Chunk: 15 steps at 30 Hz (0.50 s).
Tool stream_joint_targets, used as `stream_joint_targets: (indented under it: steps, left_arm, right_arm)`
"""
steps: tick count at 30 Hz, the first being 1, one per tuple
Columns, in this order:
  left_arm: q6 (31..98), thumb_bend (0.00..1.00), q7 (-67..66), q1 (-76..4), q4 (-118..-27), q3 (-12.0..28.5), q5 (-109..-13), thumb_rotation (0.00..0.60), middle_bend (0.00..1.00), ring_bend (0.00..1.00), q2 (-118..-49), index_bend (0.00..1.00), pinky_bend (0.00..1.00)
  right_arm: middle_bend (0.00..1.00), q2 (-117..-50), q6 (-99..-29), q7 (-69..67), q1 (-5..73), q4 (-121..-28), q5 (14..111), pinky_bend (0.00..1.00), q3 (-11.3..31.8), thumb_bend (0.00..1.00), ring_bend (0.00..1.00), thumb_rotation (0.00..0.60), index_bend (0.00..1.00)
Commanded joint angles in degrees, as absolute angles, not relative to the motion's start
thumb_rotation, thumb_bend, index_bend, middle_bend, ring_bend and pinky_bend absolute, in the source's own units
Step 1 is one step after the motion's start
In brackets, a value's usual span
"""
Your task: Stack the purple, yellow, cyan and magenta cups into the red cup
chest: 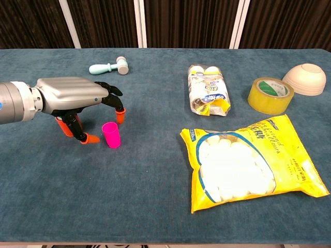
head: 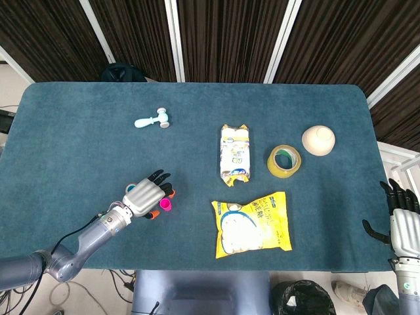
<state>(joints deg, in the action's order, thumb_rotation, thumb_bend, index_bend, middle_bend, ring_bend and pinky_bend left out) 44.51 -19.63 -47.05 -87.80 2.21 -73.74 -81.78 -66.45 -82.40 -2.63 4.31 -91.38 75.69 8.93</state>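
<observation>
The left hand (chest: 77, 98) hangs over the table (head: 79, 125) with its fingers spread and curved downward, holding nothing. One magenta cup (chest: 110, 135) stands upright just beside its fingertips (chest: 120, 114), in the gap between thumb and fingers but not touched, as far as the chest view shows. One red cup (chest: 66, 126) sits under the palm, mostly hidden; what is stacked inside it cannot be seen. The right hand (head: 401, 220) is at the right table edge, well apart from everything, fingers apart and empty.

Beyond the left hand lies one small toy hammer (head: 153, 120). Off toward the right hand are one narrow snack pack (head: 235, 155), one large yellow bag (head: 252, 223), one tape roll (head: 284, 161) and one upturned bowl (head: 318, 140).
</observation>
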Motion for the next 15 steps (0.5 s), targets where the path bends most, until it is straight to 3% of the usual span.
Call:
stream_joint_targets:
  steps: [1, 15]
  left_arm:
    - [44.5, 0.29, -19.9, -47.1, -87.6, 2.2, -73.7, 0.6, 0.26, 0.0, -82.0, 0.43, 0.0]
    - [44.7, 0.34, -21.1, -47.6, -87.4, 2.2, -73.2, 0.6, 0.28, 0.0, -82.4, 0.48, 0.0]
  right_arm:
    - [0.04, -66.4, -82.4, -2.7, 4.3, -91.3, 75.6, 0.0, 9.0, 0.32, 0.1, 0.6, 0.11]
    - [0.04, -66.4, -82.2, -3.0, 4.3, -91.2, 75.6, 0.0, 9.0, 0.32, 0.1, 0.6, 0.11]
